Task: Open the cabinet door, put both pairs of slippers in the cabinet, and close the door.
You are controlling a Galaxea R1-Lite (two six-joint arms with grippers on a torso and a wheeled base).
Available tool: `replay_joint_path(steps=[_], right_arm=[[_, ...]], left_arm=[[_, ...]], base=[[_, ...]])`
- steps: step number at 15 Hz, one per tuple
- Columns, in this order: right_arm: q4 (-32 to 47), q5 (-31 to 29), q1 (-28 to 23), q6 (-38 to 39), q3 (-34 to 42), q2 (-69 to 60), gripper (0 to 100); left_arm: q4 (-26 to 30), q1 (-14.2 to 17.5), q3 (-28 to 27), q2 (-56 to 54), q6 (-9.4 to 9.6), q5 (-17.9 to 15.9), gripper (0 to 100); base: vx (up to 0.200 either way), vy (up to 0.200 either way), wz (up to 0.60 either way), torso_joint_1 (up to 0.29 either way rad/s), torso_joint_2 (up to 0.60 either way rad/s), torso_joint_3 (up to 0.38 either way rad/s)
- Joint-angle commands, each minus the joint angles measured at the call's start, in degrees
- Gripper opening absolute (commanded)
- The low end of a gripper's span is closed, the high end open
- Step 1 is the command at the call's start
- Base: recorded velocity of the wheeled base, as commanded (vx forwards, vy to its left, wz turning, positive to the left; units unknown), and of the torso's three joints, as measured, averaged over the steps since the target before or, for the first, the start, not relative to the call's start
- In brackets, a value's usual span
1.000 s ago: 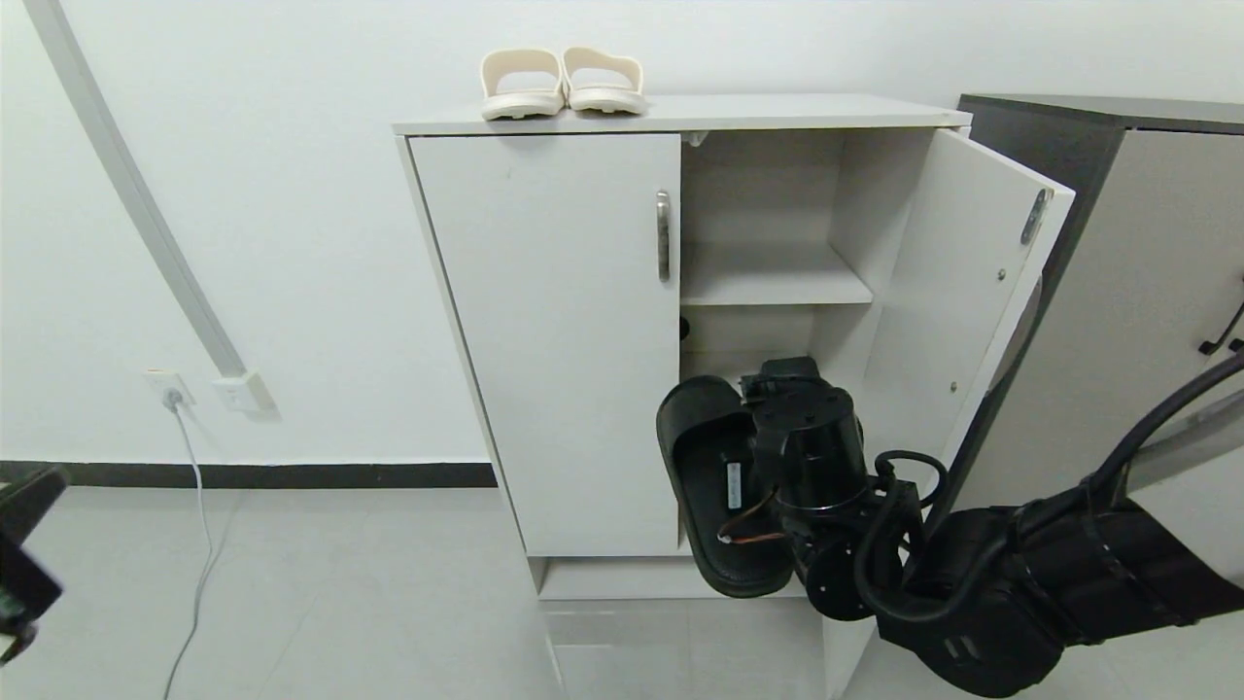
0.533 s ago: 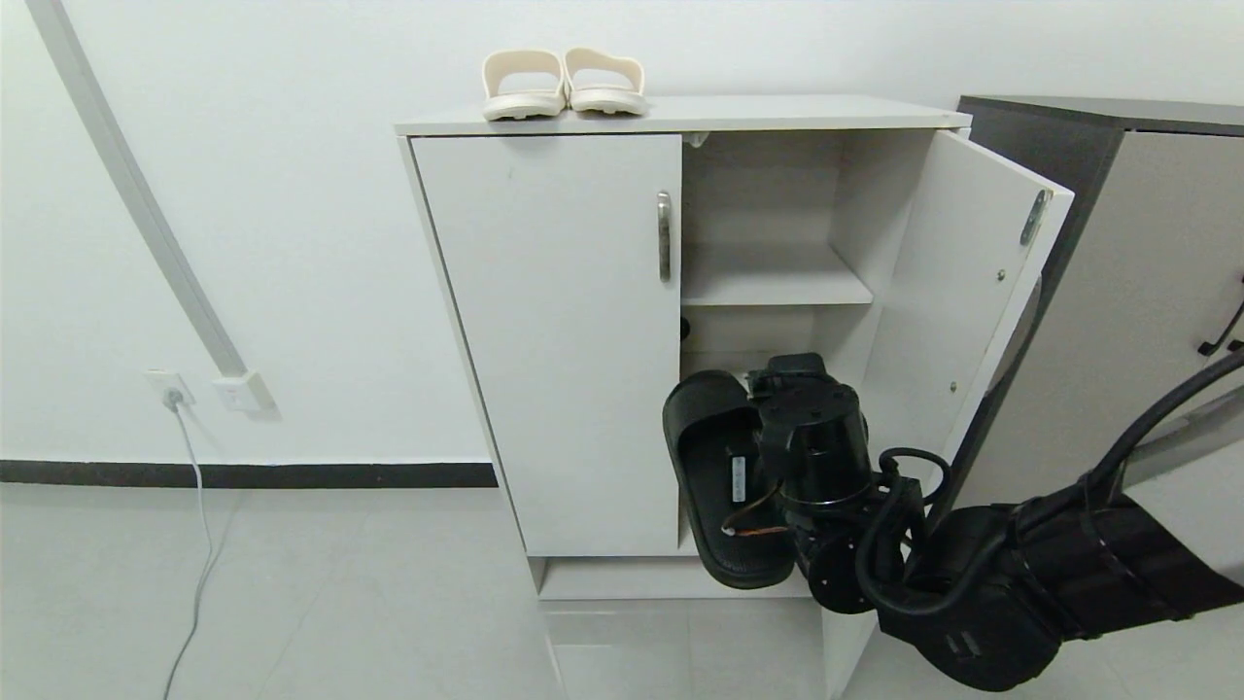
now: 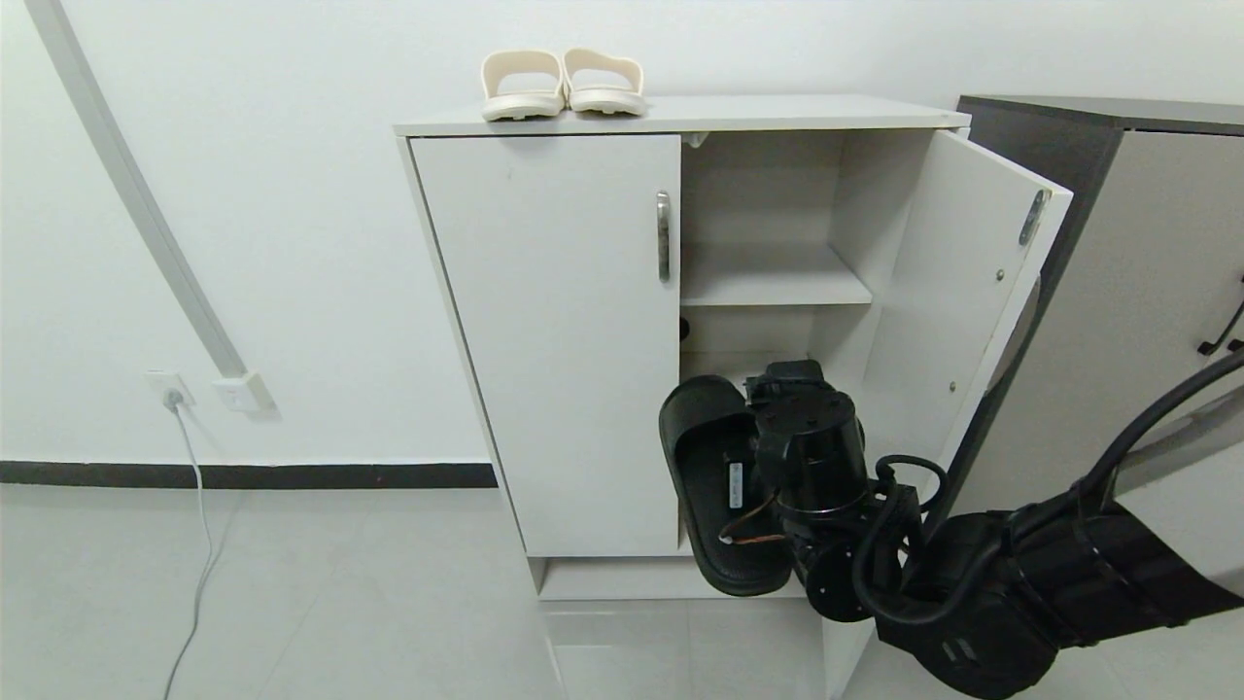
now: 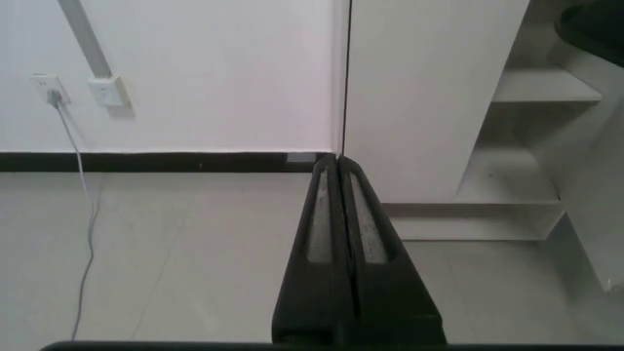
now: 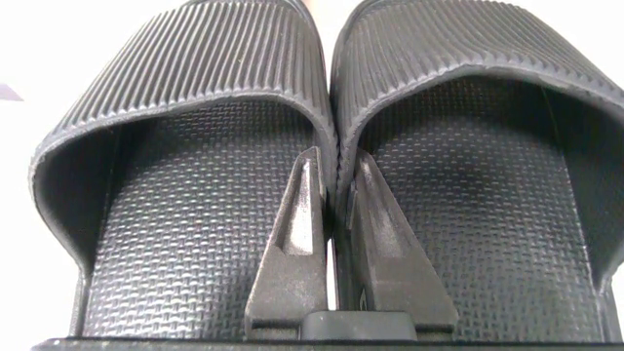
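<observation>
A white cabinet stands against the wall, its right door swung open and its left door shut. A cream pair of slippers rests on top of it. My right gripper is shut on the black pair of slippers, pinching the two touching inner sides between its fingers. In the head view the black slippers hang upright in front of the lower compartment opening, beside the right wrist. My left gripper is shut on nothing, well above the floor and facing the cabinet.
A dark grey cabinet stands right of the open door. A white shelf divides the open side. A wall socket with a cable and a slanted conduit lie to the left. Grey tiled floor stretches left of the cabinet.
The right arm with the black slippers shifted slightly right and up, then eased back a little. A dark object at the head view's left edge one second ago is gone.
</observation>
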Motion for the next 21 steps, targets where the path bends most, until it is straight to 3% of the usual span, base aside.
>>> replay_joint_path(steps=[1, 10, 17, 19, 21], right_arm=[[0.02, -0.01, 0.21, -0.39, -0.03, 0.12, 0], [0.02, -0.27, -0.14, -2.58, -2.40, -0.76, 0], [0.19, -5.10, -1.46, -2.58, -1.96, -0.58, 0], [0.28, -5.37, -2.08, -2.58, -1.35, -0.84, 0], [0.37, -7.30, -2.87, -2.58, -0.29, -0.84, 0]], left_arm=[[-0.25, -0.01, 0.20, -0.49, -0.09, -0.03, 0], [-0.51, -0.01, 0.29, -0.49, -0.27, -2.22, 0], [-0.51, -0.01, 0.29, -0.49, -0.36, -2.22, 0], [-0.51, -0.01, 0.29, -0.49, -1.59, -2.31, 0], [-0.51, -0.01, 0.29, -0.49, -1.59, -2.31, 0]], base=[[0.000, 0.000, 0.00, 0.000, 0.00, 0.000], [0.000, -0.044, 0.00, 0.000, 0.00, 0.002], [0.000, 0.000, 0.00, 0.000, 0.00, 0.000], [0.000, 0.000, 0.00, 0.000, 0.00, 0.000], [0.000, 0.000, 0.00, 0.000, 0.00, 0.000]])
